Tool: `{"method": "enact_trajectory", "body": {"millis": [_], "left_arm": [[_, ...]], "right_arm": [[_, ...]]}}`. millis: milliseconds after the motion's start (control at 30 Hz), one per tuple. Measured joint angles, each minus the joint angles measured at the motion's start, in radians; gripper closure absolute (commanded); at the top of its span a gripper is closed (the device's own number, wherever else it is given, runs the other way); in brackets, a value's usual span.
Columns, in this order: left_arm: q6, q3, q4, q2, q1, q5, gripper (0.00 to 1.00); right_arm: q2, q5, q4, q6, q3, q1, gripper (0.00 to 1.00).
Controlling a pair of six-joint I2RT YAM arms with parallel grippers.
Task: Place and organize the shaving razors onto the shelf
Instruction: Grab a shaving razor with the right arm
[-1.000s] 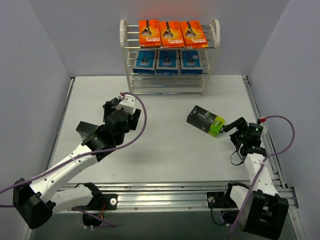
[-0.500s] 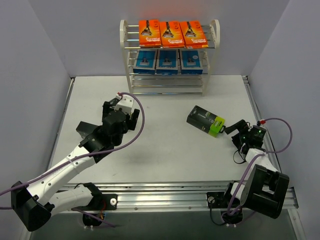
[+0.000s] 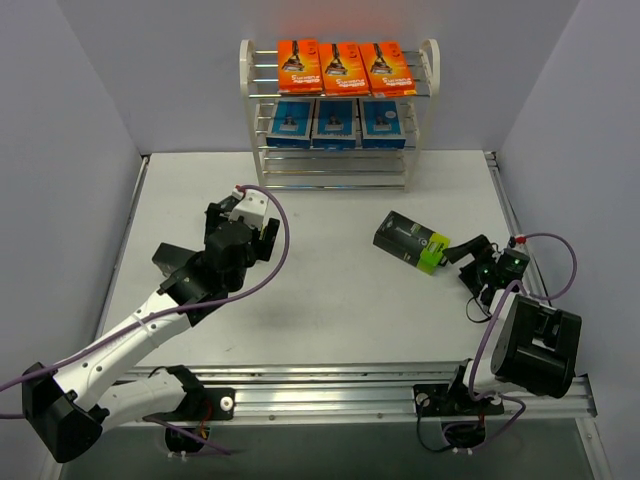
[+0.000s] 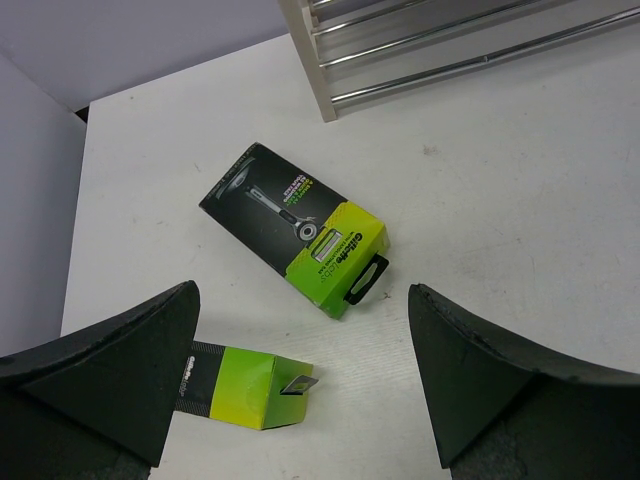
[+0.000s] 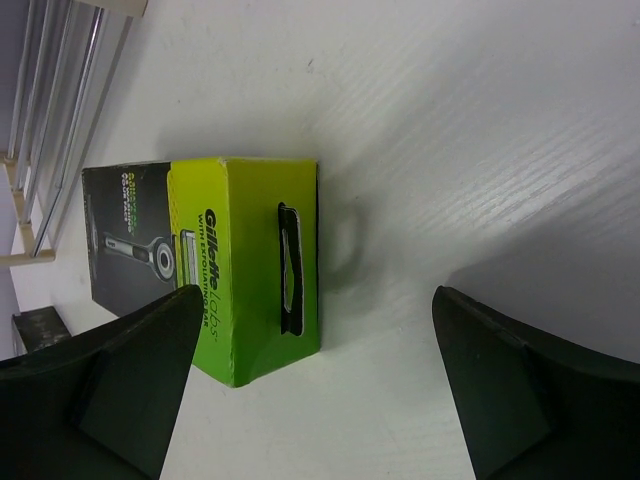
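Right arm (image 3: 535, 345) is refolded since earlier; right gripper (image 5: 318, 300) is held wide open, empty, black-and-lime razor box (image 5: 200, 270) just ahead; left gripper (image 4: 303, 290) likewise open, empty.

Robot lab test cell, not a real shop. Plain grey partition walls (image 3: 150, 70) box in a white table (image 3: 330, 290) on 3 sides. Aluminium rail (image 3: 330, 385) at 6 o'clock w/ left arm (image 3: 130, 335) at 7 and right arm (image 3: 538, 348) at 5, purple cables (image 3: 287, 235) looping loose. Small white shelf (image 3: 246, 60) at 12 o'clock w/ orange packs (image 3: 342, 66) & blue packs (image 3: 335, 122) = mock retail display.
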State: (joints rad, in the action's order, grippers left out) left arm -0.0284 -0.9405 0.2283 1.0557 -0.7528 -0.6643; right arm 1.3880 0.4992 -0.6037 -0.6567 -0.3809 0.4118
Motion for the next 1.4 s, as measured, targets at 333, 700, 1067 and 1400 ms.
{"method": "enact_trajectory", "body": {"millis": [333, 700, 1067, 1400], "left_arm": [[0.000, 0.000, 0.000, 0.006, 0.000, 0.010, 0.06], [0.000, -0.001, 0.001, 0.018, 0.000, 0.029, 0.06], [0.001, -0.005, 0.002, 0.025, 0.000, 0.038, 0.06], [0.000, -0.005, 0.008, 0.034, -0.014, 0.038, 0.06]], "right_arm": [[0.051, 0.029, -0.093, -0.033, 0.008, -0.034, 0.08], [0.185, 0.051, -0.256, -0.061, -0.034, -0.093, 0.13], [0.253, 0.071, -0.315, -0.058, -0.051, -0.129, 0.36], [0.301, 0.104, -0.354, -0.074, -0.063, -0.179, 0.71]]}}
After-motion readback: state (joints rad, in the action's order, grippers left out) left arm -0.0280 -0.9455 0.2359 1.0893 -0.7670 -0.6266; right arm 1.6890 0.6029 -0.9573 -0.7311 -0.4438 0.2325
